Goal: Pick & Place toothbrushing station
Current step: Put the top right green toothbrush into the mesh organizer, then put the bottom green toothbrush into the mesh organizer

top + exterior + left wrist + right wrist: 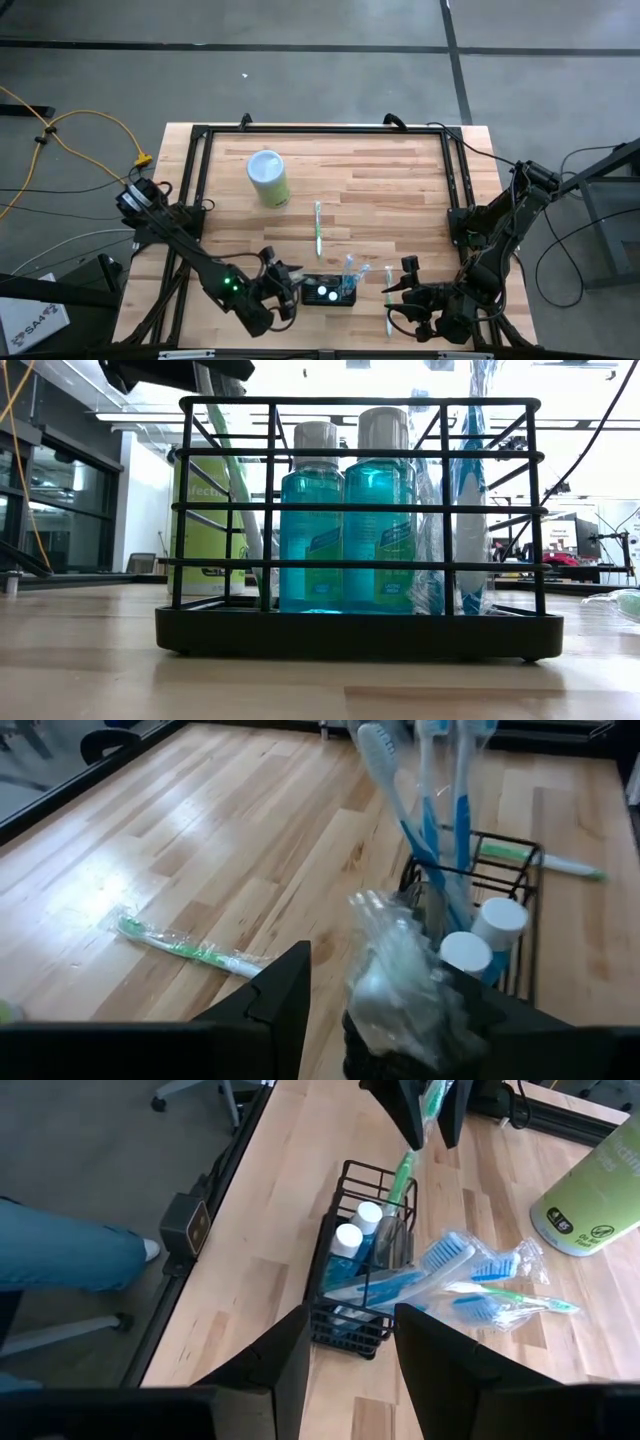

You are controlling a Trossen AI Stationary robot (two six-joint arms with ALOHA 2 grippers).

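The toothbrushing station (pixel 330 293) is a black wire-sided holder on a solid base (pixel 360 632), near the table's front edge. It holds two blue bottles (pixel 345 530) and blue toothbrushes (pixel 440 790). My left gripper (pixel 290 290), at the holder's left end, is part open around a green, plastic-wrapped toothbrush (pixel 403 1172). My right gripper (pixel 402 290) is open and empty to the right of the holder; its fingers frame the holder in the right wrist view (pixel 350 1345). My left gripper has the wrapped toothbrush near its upper end (pixel 430 1098) between its two parted fingers; crumpled clear wrap (pixel 385 975) fills the gap. The fingers come from the table's left, slanting down. The brush hangs slanted, its lower end inside the holder (pixel 385 1230).
A pale green cylinder (pixel 268 178) stands toward the back of the table, a little left of centre. A wrapped green toothbrush (pixel 318 228) lies mid-table, another (pixel 389 300) by my right gripper. A black frame (pixel 200 180) rims the table. A person's leg (pixel 60 1250) shows beyond the table's edge.
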